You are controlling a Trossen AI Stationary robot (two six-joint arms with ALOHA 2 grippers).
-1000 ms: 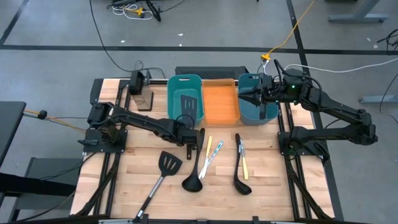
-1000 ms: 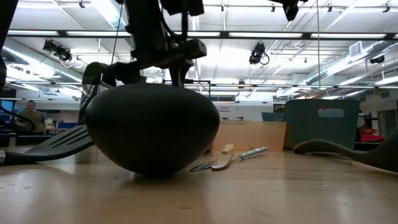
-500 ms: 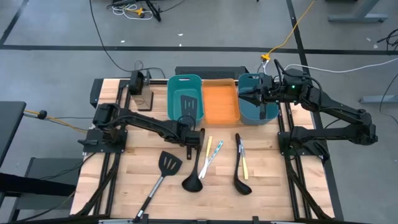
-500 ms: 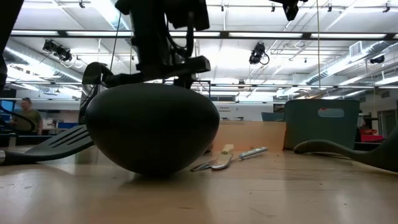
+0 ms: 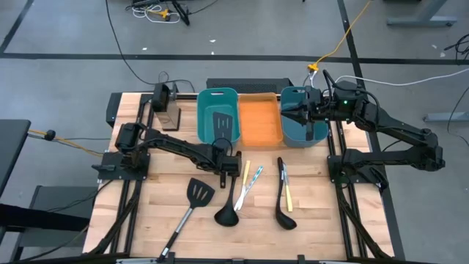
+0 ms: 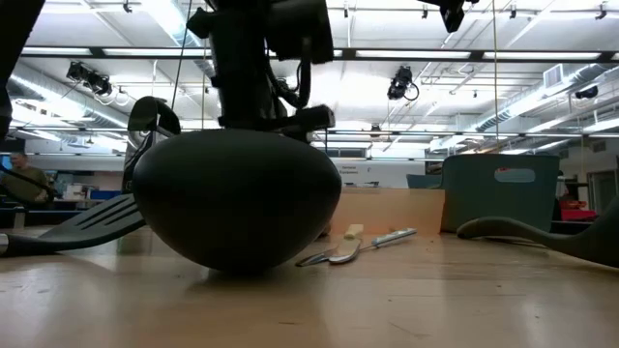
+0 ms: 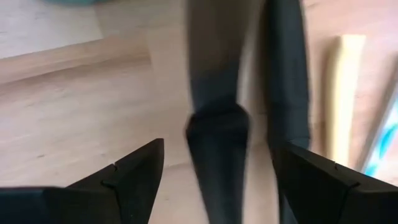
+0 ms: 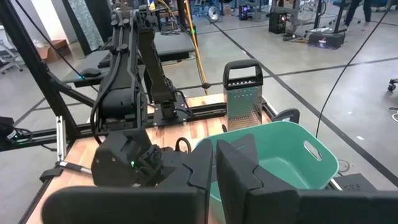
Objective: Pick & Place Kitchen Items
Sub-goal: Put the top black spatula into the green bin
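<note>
1. Behind the left claw (image 5: 233, 166): light teal bin (image 5: 218, 114) holds a black spatula (image 5: 223, 122); orange bin (image 5: 260, 121) beside it; dark teal bin (image 5: 303, 126) under the right claw (image 5: 288, 111), fingers shut.
2. Left claw, fingers spread, straddles the handle of the spatula in the light teal bin.
3. Nearby on the desk (image 5: 322, 220): second spatula (image 5: 192, 202), sticks (image 5: 251, 179), two ladles (image 5: 283, 198).
</note>
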